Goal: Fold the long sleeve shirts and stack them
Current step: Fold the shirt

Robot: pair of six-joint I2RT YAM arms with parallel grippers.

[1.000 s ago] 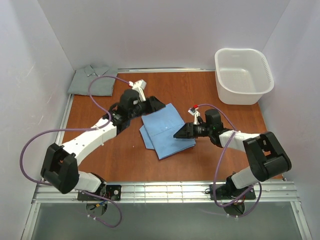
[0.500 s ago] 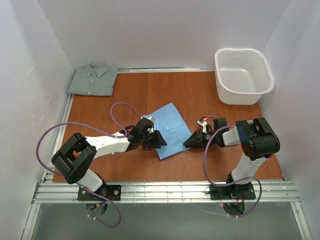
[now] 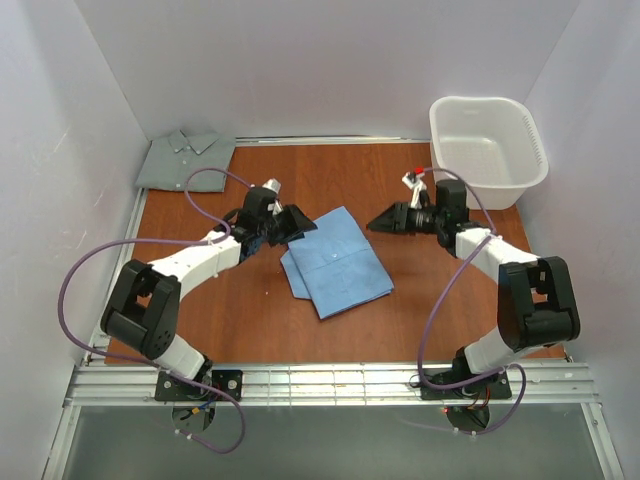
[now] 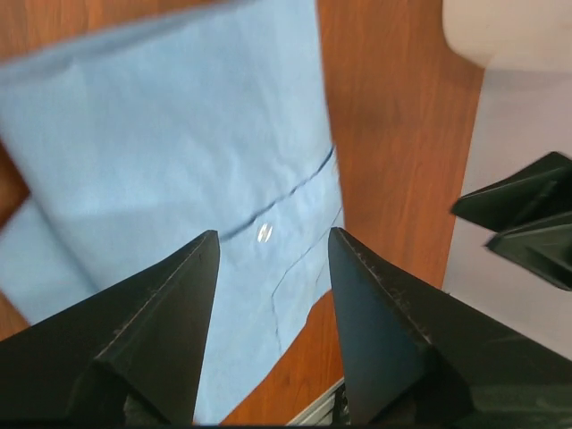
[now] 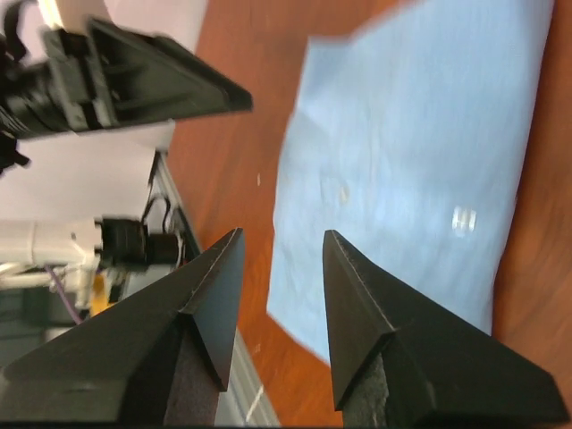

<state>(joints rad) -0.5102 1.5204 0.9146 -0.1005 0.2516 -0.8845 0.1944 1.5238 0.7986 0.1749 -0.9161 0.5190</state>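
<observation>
The blue shirt (image 3: 335, 262) lies folded mid-table, apparently finished; the grey-green shirt (image 3: 187, 160) sits folded in the far left corner. The left gripper (image 3: 298, 224) and right gripper (image 3: 378, 225) flank the blue one, spread and empty; stacking likely calls for gripping its edges.

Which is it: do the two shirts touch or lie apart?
Apart. The top view shows bare wooden table between the light blue shirt and the grey-green shirt in the far left corner.
</observation>
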